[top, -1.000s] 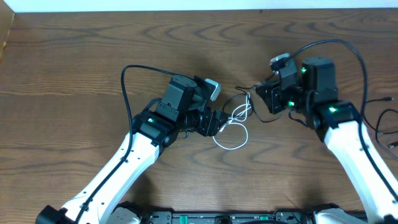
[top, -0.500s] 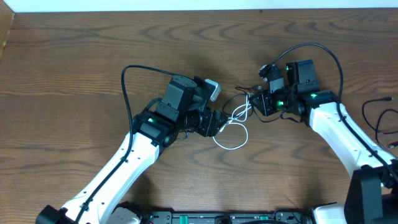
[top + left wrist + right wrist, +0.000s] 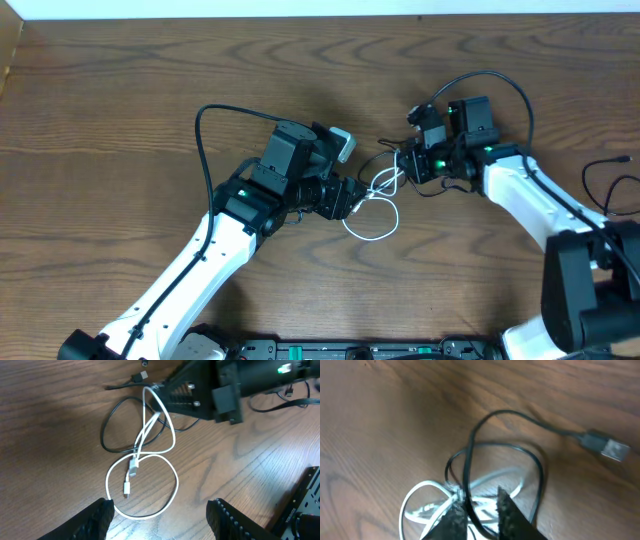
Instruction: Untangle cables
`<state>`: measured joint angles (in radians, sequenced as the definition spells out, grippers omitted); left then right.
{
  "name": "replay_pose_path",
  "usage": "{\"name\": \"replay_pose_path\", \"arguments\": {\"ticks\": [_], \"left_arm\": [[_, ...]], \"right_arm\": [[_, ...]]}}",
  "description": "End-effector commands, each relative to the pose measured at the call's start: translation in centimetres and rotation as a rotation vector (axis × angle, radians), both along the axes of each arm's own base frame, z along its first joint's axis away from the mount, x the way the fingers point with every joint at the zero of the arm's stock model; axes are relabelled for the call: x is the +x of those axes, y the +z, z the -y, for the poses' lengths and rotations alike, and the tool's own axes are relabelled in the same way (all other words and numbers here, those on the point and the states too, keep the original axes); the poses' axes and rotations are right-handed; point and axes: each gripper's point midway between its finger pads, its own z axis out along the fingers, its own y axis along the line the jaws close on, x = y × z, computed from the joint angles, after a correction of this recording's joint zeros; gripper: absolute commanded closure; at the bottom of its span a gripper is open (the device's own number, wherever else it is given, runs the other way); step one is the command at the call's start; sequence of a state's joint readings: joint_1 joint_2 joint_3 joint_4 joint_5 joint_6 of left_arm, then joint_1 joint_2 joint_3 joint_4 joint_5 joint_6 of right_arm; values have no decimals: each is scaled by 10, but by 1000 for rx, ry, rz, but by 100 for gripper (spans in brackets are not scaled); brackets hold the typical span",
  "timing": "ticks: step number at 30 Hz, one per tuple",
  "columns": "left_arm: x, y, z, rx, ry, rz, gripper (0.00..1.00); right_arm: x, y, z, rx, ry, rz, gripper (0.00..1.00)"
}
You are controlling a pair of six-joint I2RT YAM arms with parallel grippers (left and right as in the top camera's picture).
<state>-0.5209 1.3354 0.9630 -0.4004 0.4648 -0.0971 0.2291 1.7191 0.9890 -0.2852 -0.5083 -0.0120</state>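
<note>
The white cable (image 3: 381,233) lies in a figure-eight of loops on the wooden table between my arms, and it shows whole in the left wrist view (image 3: 175,487). The black cable (image 3: 103,435) loops through its upper part. My left gripper (image 3: 160,525) is open and empty, hovering just short of the white loop, at the cables' left in the overhead view (image 3: 354,200). My right gripper (image 3: 403,165) sits at the tangle's upper right. In the right wrist view its fingers (image 3: 482,515) are close together with the black cable (image 3: 540,467) running between them, and the white cable (image 3: 415,497) lies just beside.
The black cable's plug end (image 3: 615,450) lies loose on the table beyond the tangle. Other thin black wires (image 3: 610,190) lie at the table's right edge. A thick arm wire (image 3: 200,130) arches over the left arm. The table's far edge runs along the top.
My right arm has swung left and down toward the tangle, bringing its gripper onto the black cable. The left arm and the white loops have not moved.
</note>
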Motion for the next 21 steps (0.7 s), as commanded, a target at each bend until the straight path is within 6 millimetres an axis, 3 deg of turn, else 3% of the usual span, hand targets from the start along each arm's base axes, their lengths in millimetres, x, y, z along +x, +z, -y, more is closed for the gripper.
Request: {"name": "replay_pose_path", "arguments": {"ticks": [1, 6, 10, 14, 21], "left_arm": [[1, -4, 0, 13, -5, -1, 36], [1, -4, 0, 13, -5, -1, 36], [1, -4, 0, 13, -5, -1, 36], [1, -4, 0, 13, -5, -1, 36], [1, -3, 0, 13, -5, -2, 35]], "right_arm": [[5, -7, -11, -6, 28, 23, 87], [15, -35, 6, -132, -154, -30, 99], [7, -28, -8, -67, -124, -59, 99], [-5, 6, -34, 100, -17, -58, 99], [-29, 101, -57, 356, 187, 83, 99]]}}
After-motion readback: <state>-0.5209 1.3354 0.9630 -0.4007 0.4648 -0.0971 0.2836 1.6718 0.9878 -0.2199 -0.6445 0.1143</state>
